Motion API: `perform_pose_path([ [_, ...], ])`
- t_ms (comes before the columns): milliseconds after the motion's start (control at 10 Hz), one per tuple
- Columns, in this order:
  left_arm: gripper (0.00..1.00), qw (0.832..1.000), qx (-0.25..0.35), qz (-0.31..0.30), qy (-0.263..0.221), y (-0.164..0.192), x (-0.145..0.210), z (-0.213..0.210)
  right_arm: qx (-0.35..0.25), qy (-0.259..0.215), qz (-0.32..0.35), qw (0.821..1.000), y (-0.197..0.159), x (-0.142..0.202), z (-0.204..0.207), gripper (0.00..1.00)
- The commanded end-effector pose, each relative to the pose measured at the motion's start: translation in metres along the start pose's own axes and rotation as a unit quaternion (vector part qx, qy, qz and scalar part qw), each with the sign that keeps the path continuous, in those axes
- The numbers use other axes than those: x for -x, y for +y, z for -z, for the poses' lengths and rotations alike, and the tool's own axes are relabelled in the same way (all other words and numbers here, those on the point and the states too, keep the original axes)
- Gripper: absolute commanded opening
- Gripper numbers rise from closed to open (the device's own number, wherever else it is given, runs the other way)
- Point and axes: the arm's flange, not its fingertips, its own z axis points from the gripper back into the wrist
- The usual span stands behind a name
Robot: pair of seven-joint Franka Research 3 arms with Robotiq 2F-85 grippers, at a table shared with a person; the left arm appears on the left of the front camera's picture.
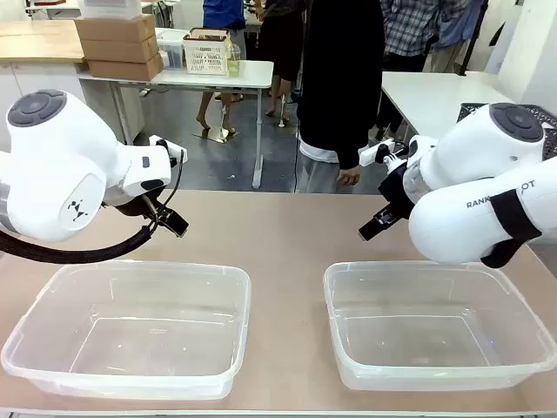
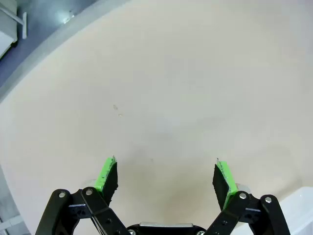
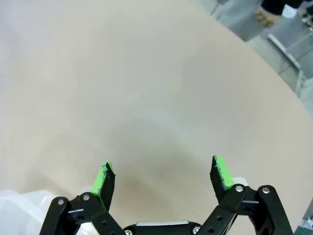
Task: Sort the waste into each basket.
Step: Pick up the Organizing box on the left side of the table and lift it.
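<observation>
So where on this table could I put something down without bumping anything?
The widest bare patch is the far middle of the table, between the left claw and right claw. A narrow strip runs between the left tub and right tub, both empty inside. It is tightest under each open claw.

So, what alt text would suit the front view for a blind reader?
A left tub and right tub, both clear plastic, sit on a beige table. The white arms' left gripper and right gripper hover beyond them; a person stands opposite.
</observation>
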Motion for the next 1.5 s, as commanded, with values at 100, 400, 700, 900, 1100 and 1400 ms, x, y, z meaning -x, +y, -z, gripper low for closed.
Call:
perform_pose_path([
  [100,1.00,1.000,0.000,0.000,0.000,0.000,0.000,0.000,0.000,0.000,0.000,1.000,0.000,0.000,0.000,1.00],
  [400,1.00,1.000,0.000,0.000,0.000,0.000,0.000,0.000,0.000,0.000,0.000,1.000,0.000,0.000,0.000,1.00],
  [700,1.00,1.000,0.000,0.000,0.000,0.000,0.000,0.000,0.000,0.000,0.000,1.000,0.000,0.000,0.000,1.00],
  [900,1.00,1.000,0.000,0.000,0.000,0.000,0.000,0.000,0.000,0.000,0.000,1.000,0.000,0.000,0.000,1.00],
  [1100,1.00,0.996,0.002,0.006,-0.088,-0.011,-0.003,-0.128,0.010,-0.065,0.015,0.998,-0.014,0.010,-0.133,1.00],
  [1400,1.00,0.968,-0.022,0.145,-0.204,-0.063,0.057,-0.187,0.088,-0.129,0.068,0.985,-0.010,0.092,-0.193,1.00],
])
